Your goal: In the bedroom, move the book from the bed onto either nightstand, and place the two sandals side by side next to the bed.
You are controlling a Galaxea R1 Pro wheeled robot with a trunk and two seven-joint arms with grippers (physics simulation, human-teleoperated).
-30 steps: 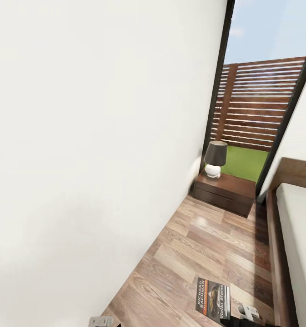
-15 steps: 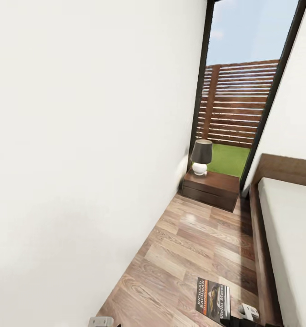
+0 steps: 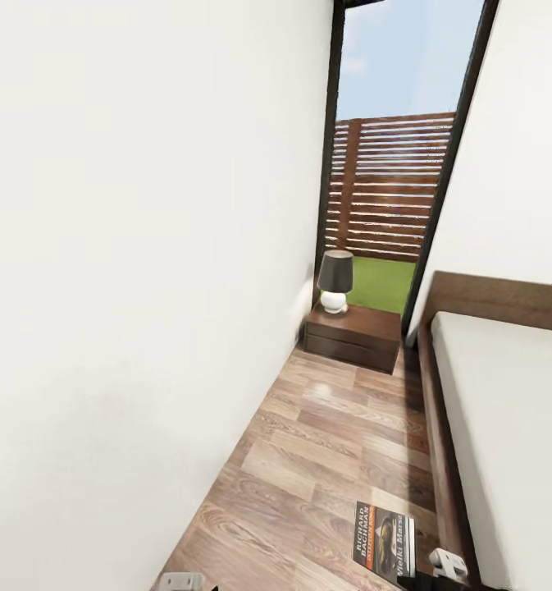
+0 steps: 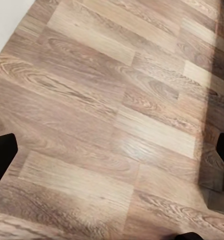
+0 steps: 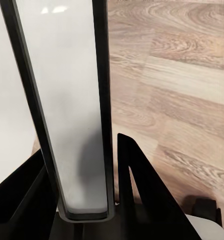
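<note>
Beside the bed (image 3: 505, 410), a strip of wood-plank floor (image 3: 333, 460) runs between its dark frame and a big white wall (image 3: 128, 287) on the far side from the mattress. Bed: light-grey mattress, brown frame, flat headboard (image 3: 505, 300) against the back wall. Past the head of the bed, a tall dark-framed window (image 3: 390, 164) shows a brown slatted fence (image 3: 390, 189), green grass (image 3: 378, 283) and sky. Nightstand (image 3: 353, 335): dark brown, drawer fronts, on the floor just beside the head of the bed, under the window, near the white wall. Lamp (image 3: 335, 281) with dark shade and white round base stands on the nightstand, at the end away from the bed.

Book (image 3: 385, 539): dark cover, white "Richard Bachman" lettering, orange band, held up near the foot end of the bed frame, over the floor. Right gripper (image 5: 89, 212) is clamped on it; the right wrist view shows the book edge-on, pale pages between dark covers, seated between the two black fingers (image 5: 142, 185). A white part of that arm (image 3: 449, 563) shows next to the book, close to the bed frame.

Left gripper (image 4: 112, 155): black fingertips (image 4: 2, 155) wide apart at the frame edges, nothing between them, just floor planks below.
</note>
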